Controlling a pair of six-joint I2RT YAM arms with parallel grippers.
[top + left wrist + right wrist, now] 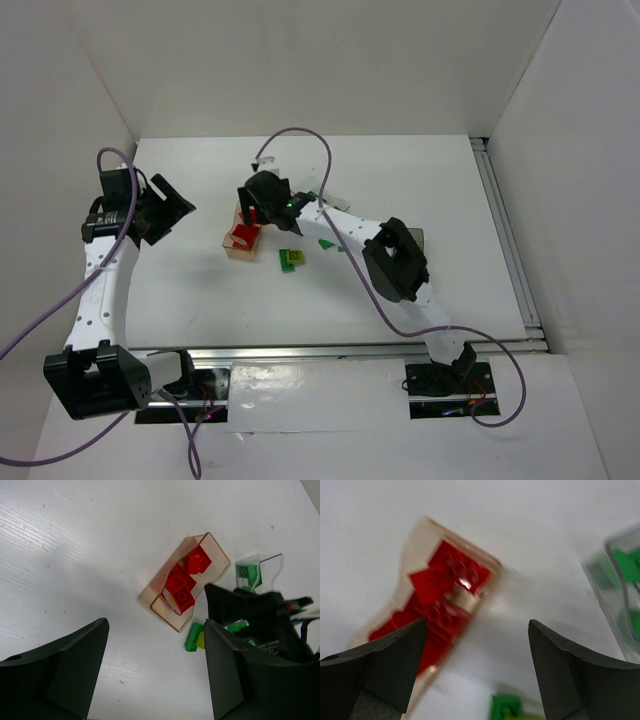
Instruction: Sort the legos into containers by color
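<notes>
Top view: your table is boxed by white walls on the left, back and right, and a rail runs down the right edge. Bare tabletop lies left of and in front of the tan tub. The right arm crowds the room on its right.

Right gripper hangs above the tub's far side, fingers spread wide with nothing between them. Right wrist view is blurred but shows that much. Left gripper sits well off to the left near the wall, also wide apart and empty.

The tub is mid-table, open side up, with red bricks inside. In left wrist view its long axis runs diagonally, lower left to upper right.

The clear tub stands near that upper-right end, apart from it, with a green brick inside. A green-yellow brick lies loose just beside the tan tub's long side.

Pale print on the right gripper's body is too small to read.
</notes>
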